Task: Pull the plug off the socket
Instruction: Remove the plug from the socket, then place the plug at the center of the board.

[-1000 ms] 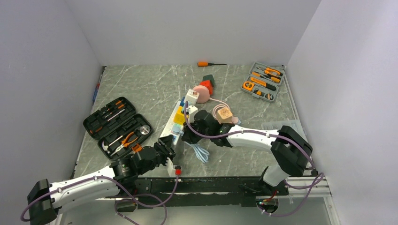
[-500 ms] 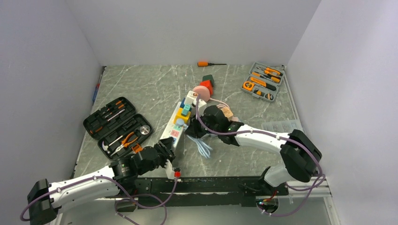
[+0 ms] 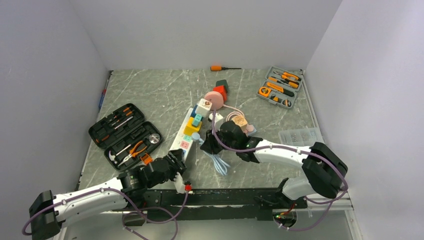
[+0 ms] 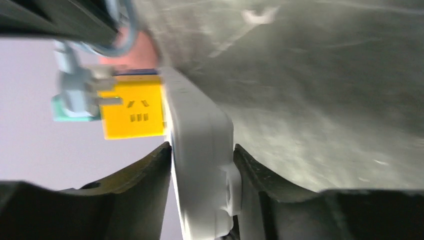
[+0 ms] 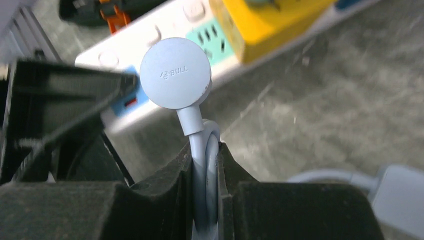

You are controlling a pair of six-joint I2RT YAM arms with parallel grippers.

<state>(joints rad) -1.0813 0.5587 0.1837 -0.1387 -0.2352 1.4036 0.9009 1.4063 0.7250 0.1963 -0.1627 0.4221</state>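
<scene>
A white power strip [image 3: 181,136] lies slantwise mid-table with a yellow adapter [image 3: 191,127] and other plugs in it. My left gripper [image 3: 175,169] is shut on its near end; the left wrist view shows the strip [image 4: 200,130] clamped between both fingers [image 4: 150,170]. My right gripper [image 3: 209,143] is shut on the light blue cable [image 5: 205,150] just behind the round light blue plug [image 5: 175,72]. The plug [image 3: 196,135] is out of the strip, just to its right. Its bare prongs show in the left wrist view [image 4: 80,95].
An open black tool case [image 3: 125,136] lies left of the strip. The loose blue cable [image 3: 219,162] lies under my right arm. A pink round device [image 3: 216,100], a red block [image 3: 220,92], a grey tool tray [image 3: 279,87], an orange screwdriver [image 3: 220,68] and a clear compartment box lie beyond.
My right gripper drew the blue plug out of the strip and moved it to the right. The strip's far end swung a little; my left gripper kept hold of its near end.
</scene>
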